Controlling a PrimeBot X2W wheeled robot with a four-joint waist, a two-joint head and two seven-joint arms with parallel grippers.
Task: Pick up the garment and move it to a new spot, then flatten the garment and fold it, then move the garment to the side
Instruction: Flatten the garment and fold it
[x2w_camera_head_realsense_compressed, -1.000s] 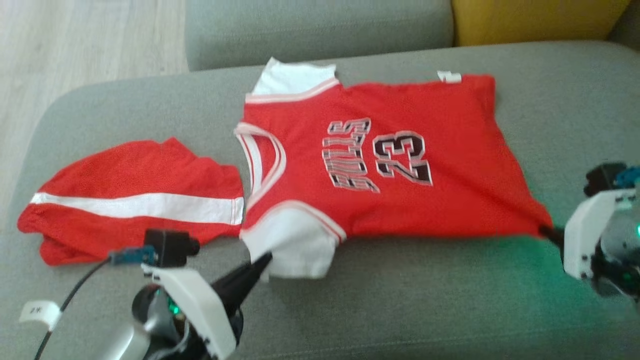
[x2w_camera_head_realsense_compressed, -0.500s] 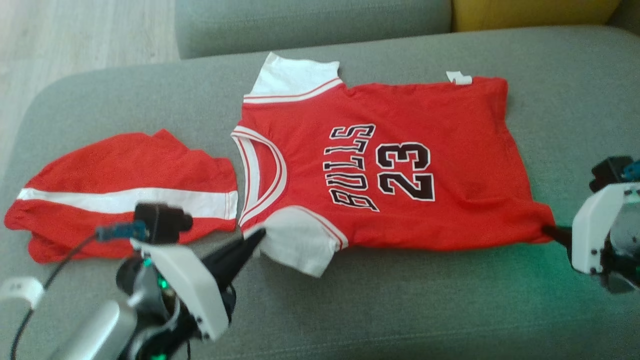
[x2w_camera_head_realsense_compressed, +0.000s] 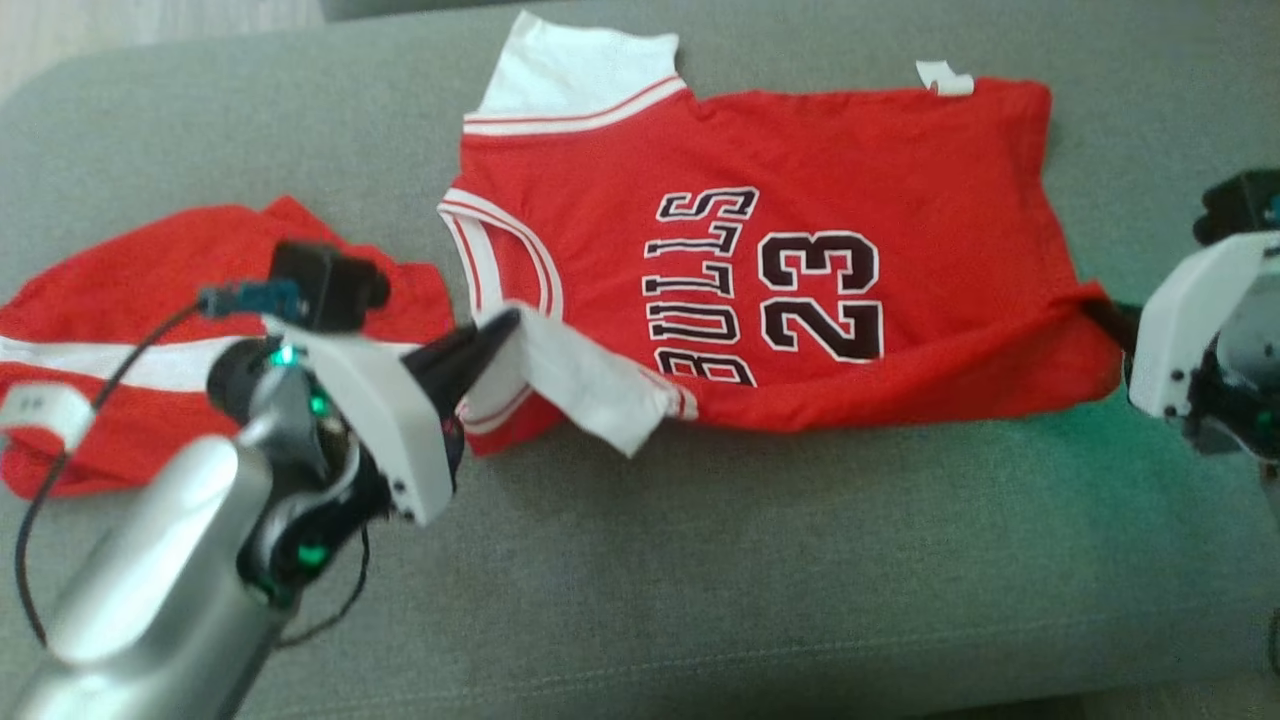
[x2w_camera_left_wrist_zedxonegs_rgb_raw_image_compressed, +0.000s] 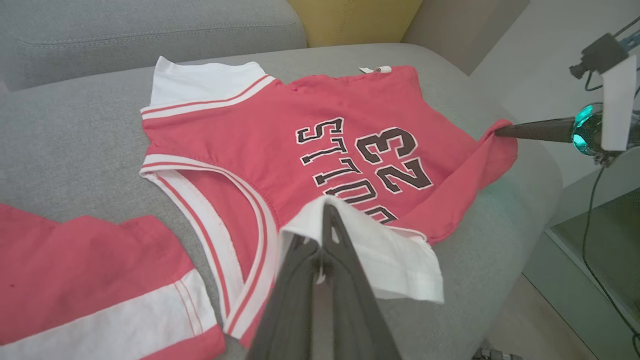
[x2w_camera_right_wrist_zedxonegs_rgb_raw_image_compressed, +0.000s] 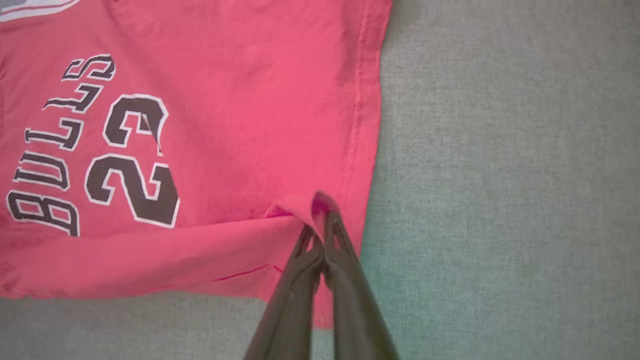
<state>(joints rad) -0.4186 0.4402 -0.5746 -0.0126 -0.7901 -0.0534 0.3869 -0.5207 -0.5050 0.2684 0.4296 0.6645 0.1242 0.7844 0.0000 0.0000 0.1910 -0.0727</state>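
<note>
The garment (x2w_camera_head_realsense_compressed: 800, 170) is a red jersey with white sleeves and "BULLS 23" in black, spread on the grey sofa seat (x2w_camera_head_realsense_compressed: 700, 560). My left gripper (x2w_camera_head_realsense_compressed: 510, 322) is shut on its near white sleeve (x2w_camera_head_realsense_compressed: 580, 385) and holds it raised and turned over the collar side. In the left wrist view the sleeve (x2w_camera_left_wrist_zedxonegs_rgb_raw_image_compressed: 380, 255) drapes from the left gripper (x2w_camera_left_wrist_zedxonegs_rgb_raw_image_compressed: 324, 207). My right gripper (x2w_camera_head_realsense_compressed: 1095, 308) is shut on the near hem corner, lifted off the seat. In the right wrist view the right gripper (x2w_camera_right_wrist_zedxonegs_rgb_raw_image_compressed: 320, 210) pinches the garment (x2w_camera_right_wrist_zedxonegs_rgb_raw_image_compressed: 240, 125) at that hem.
Red shorts with a white stripe (x2w_camera_head_realsense_compressed: 120, 290) lie on the seat just left of the jersey, under my left arm. A grey back cushion (x2w_camera_left_wrist_zedxonegs_rgb_raw_image_compressed: 150, 30) and a yellow cushion (x2w_camera_left_wrist_zedxonegs_rgb_raw_image_compressed: 350, 20) stand behind. The seat's right end (x2w_camera_left_wrist_zedxonegs_rgb_raw_image_compressed: 545, 170) drops to the floor.
The camera has tilted down. Both grippers have lifted the jersey's near edge and carried it inward; the sleeve and near hem now rise over the lettering's lower edge.
</note>
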